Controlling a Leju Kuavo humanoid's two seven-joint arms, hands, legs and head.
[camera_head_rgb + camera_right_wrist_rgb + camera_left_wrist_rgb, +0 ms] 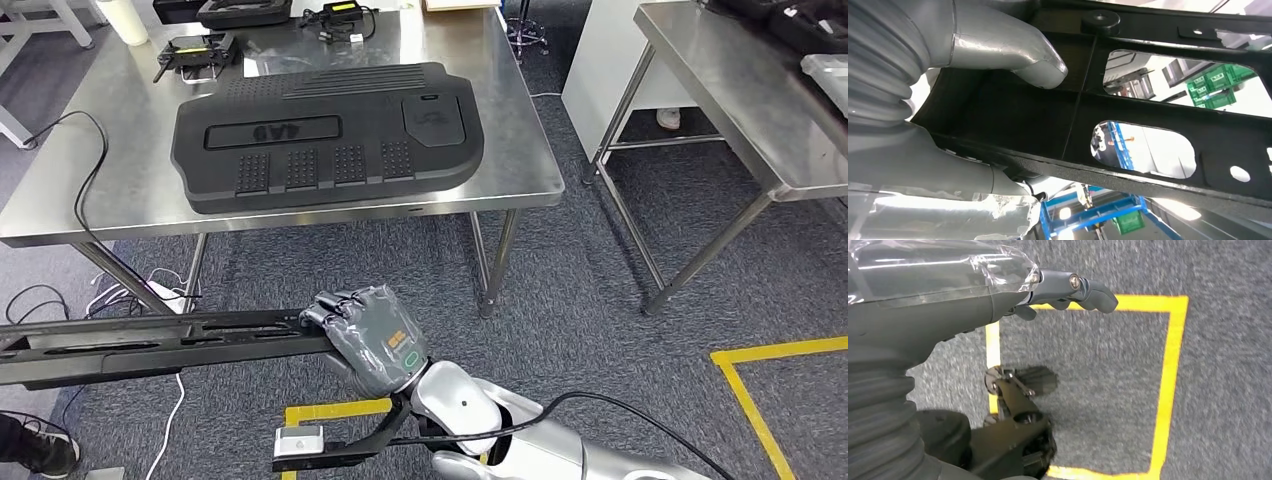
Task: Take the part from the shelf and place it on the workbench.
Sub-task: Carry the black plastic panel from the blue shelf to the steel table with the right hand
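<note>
The part is a long black plastic rail [150,345] with cut-out slots. It hangs level above the carpet in front of the steel workbench [520,150], reaching out to the left. My right hand [372,338] grips its right end, fingers wrapped over the top edge. In the right wrist view the rail [1158,115] runs across from below, with my thumb [1013,50] pressed against its ribbed underside. My left hand [948,315] hangs over the floor, fingers [1083,290] stretched out and holding nothing.
A large black moulded cover [325,135] takes up most of the workbench, with a small black fixture [200,52] behind it. A second steel table [740,90] stands at the right. Cables [130,290] and yellow floor tape [760,400] lie below. A person's shoe [35,445] is at bottom left.
</note>
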